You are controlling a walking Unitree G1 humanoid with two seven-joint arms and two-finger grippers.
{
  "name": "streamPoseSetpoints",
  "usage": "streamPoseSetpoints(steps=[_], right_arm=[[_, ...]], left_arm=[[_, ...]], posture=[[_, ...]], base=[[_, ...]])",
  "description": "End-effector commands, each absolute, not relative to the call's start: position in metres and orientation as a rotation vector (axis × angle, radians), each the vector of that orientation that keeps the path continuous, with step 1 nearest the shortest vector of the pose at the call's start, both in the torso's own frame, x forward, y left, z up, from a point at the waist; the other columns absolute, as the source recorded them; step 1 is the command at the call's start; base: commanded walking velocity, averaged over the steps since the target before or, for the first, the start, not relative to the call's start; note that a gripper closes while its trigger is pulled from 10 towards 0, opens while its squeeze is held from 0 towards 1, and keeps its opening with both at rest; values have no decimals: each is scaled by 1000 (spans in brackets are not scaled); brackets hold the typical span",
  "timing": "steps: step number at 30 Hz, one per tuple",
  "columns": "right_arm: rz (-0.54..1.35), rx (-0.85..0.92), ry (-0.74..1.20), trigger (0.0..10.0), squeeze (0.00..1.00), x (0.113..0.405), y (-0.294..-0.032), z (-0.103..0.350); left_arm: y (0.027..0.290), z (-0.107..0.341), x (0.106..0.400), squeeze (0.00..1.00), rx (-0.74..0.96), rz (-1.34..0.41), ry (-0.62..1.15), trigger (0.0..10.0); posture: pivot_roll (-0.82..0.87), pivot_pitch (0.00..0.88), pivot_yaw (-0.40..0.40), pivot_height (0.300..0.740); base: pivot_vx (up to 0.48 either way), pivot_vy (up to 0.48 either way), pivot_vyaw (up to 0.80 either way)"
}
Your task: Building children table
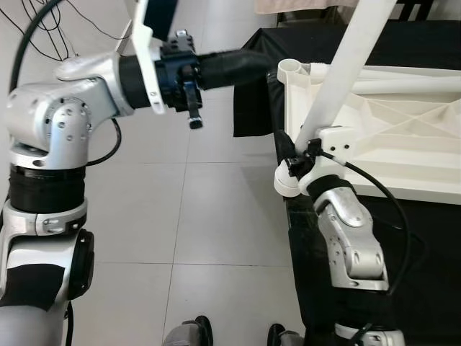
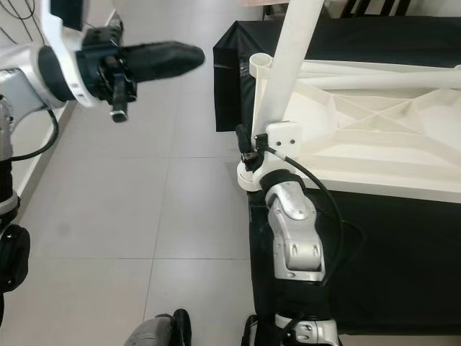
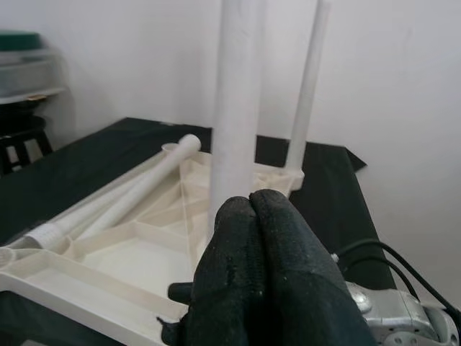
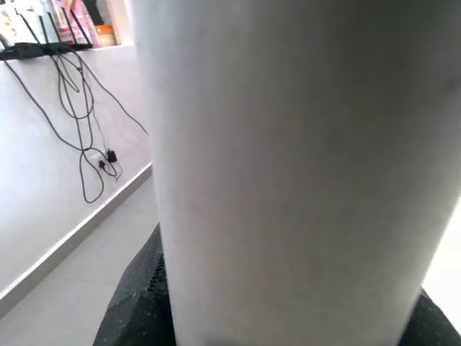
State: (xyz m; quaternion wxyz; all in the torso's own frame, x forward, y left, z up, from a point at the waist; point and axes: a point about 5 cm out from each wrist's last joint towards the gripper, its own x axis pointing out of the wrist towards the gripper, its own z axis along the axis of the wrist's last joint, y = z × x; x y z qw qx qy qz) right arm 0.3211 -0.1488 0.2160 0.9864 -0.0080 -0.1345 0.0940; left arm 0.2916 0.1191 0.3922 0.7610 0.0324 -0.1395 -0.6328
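Note:
The white table top (image 1: pixel 389 122) lies upside down on a black-covered table (image 1: pixel 432 245). My right gripper (image 1: pixel 297 153) is shut on a white table leg (image 1: pixel 346 65) at the table's near left corner. The leg leans up and to the right, and its lower end (image 1: pixel 286 184) sits just inside the table edge. In the right wrist view the leg (image 4: pixel 288 166) sits between the black fingers (image 4: pixel 133 306). My left gripper (image 1: pixel 261 61) is shut on nothing and points at the open corner socket (image 1: pixel 292 68). Another leg (image 3: pixel 306 94) stands upright at a far corner, and two legs (image 3: pixel 122 194) lie on the table top.
Light tiled floor (image 1: pixel 180 216) stretches left of the table. Black cables (image 1: pixel 50 21) hang on a white wall at the far left. My feet (image 1: pixel 194 333) stand close to the table's front left corner.

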Motion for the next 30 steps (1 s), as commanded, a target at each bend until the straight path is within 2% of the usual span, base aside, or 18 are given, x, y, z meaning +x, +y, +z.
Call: streamPoseSetpoints(steps=[1, 6, 8, 10, 12, 16, 21, 22, 23, 24, 25, 26, 29, 30], right_arm=[[156, -57, -231, 0, 0, 320, -161, 204], [165, -27, -272, 0, 0, 321, -163, 208], [168, 45, -310, 0, 0, 322, -164, 217], [168, 45, -310, 0, 0, 322, -164, 217], [184, 94, -343, 0, 0, 323, -163, 224], [251, 114, -410, 0, 0, 323, -160, 243], [267, 113, -424, 0, 0, 324, -159, 247], [283, 117, -445, 0, 0, 324, -159, 253], [283, 117, -445, 0, 0, 324, -159, 253], [306, 132, -471, 0, 0, 324, -159, 262], [306, 132, -471, 0, 0, 324, -159, 262], [337, 144, -485, 0, 0, 325, -157, 268], [359, 152, -494, 0, 0, 325, -155, 272], [400, 146, -476, 4784, 0, 325, -149, 269]], left_arm=[[127, 394, 289, 0, 49, -1366, -306, 10000], [140, 406, 280, 0, 2, -1329, -341, 10000], [156, 413, 275, 0, -30, -1276, -361, 10000], [156, 413, 275, 0, -30, -1276, -361, 10000], [169, 414, 273, 0, -65, -1225, -365, 10000], [189, 383, 268, 0, -91, -1112, -284, 10000], [193, 373, 266, 0, -92, -1083, -256, 10000], [194, 349, 263, 0, -94, -1052, -200, 10000], [194, 349, 263, 0, -94, -1052, -200, 10000], [188, 305, 257, 0, -119, -1009, -109, 10000], [188, 305, 257, 0, -119, -1009, -109, 10000], [178, 267, 246, 0, -146, -982, -27, 10000], [171, 244, 235, 0, -169, -966, 20, 10000], [162, 226, 227, 0, -170, -943, 55, 10000]], posture=[[36, 220, 46, 740], [38, 213, 54, 740], [38, 207, 58, 740], [38, 207, 58, 740], [37, 205, 59, 740], [35, 197, 59, 740], [35, 197, 59, 740], [34, 192, 56, 740], [34, 192, 56, 740], [33, 189, 48, 740], [33, 189, 48, 740], [31, 188, 43, 740], [31, 188, 43, 740], [31, 183, 37, 740]], base=[[0, 0, 0], [0, 0, 0], [0, 0, 0], [0, 0, 0], [0, 0, 0], [0, 0, 0], [0, 0, 0], [0, 0, 0], [0, 0, 0], [0, 0, 0], [0, 0, 0], [0, 0, 0], [0, 0, 0], [0, 0, 0]])
